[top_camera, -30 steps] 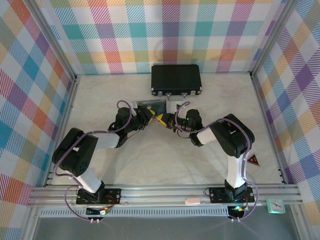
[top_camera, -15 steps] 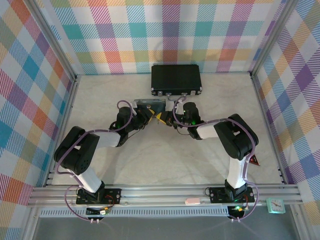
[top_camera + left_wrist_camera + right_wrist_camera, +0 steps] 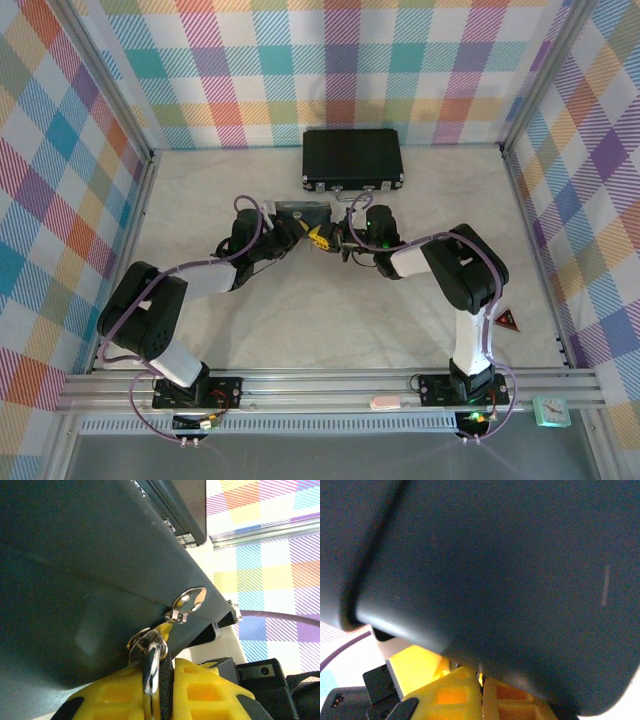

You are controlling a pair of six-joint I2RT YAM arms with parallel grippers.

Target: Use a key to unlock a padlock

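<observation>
Left wrist view is showing what looks like the padlock, its silvery shackle poking out. The left gripper is clamping it just below the latch of 1 dark tin. The top view is placing this mid-tabletop, toward the far edge, near 1 shut black briefcase; both containers are hiding their contents. The right gripper is sitting closed, and I cannot tell whether it is holding anything. The 2 grippers are meeting, and the right wrist is now sitting nearer the tin than 1 second ago.
</observation>
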